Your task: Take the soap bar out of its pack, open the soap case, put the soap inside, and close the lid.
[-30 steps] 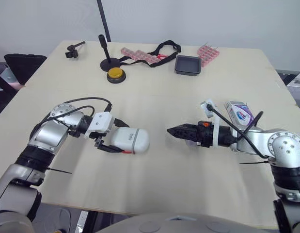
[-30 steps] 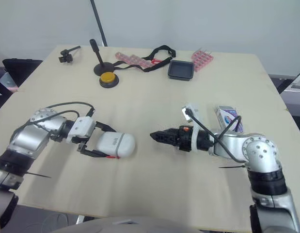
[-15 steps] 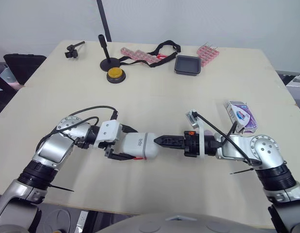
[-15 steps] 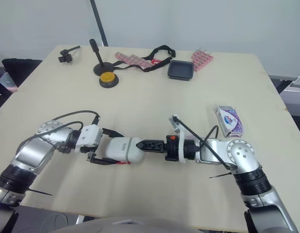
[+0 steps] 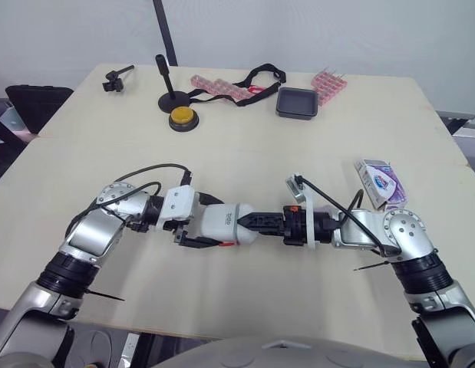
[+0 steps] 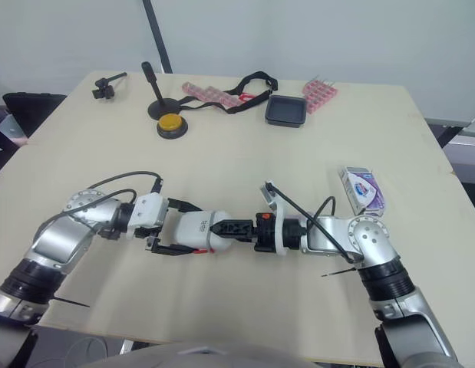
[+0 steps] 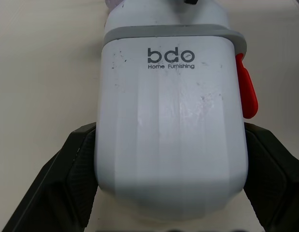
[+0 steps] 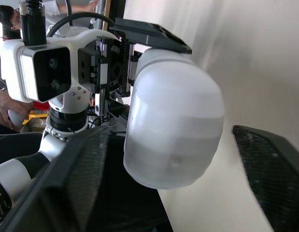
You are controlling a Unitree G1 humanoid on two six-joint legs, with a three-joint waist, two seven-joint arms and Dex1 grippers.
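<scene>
My left gripper [image 5: 212,225] is shut on the white soap case [image 5: 225,221], holding it just above the table near its middle. The case is closed, with a grey seam and a red latch [image 7: 247,92] on one side. In the left wrist view both black fingers [image 7: 77,164] press the case's sides. My right gripper [image 5: 252,222] meets the case's free end from the right. In the right wrist view its fingers [image 8: 272,169] stand spread on either side of that rounded end [image 8: 173,130], open. The purple and white soap pack [image 5: 381,182] lies on the table at the right.
At the table's far side stand a yellow button [image 5: 183,117], a black stand [image 5: 166,84], a black tray [image 5: 298,102], pink strips [image 5: 220,87] with a black strap [image 5: 260,74], and a small black clamp [image 5: 117,79]. A cable [image 5: 329,201] loops off my right wrist.
My left gripper carried the case rightward toward the middle. My right gripper moved left, from well apart to its fingers spread around the case's end.
</scene>
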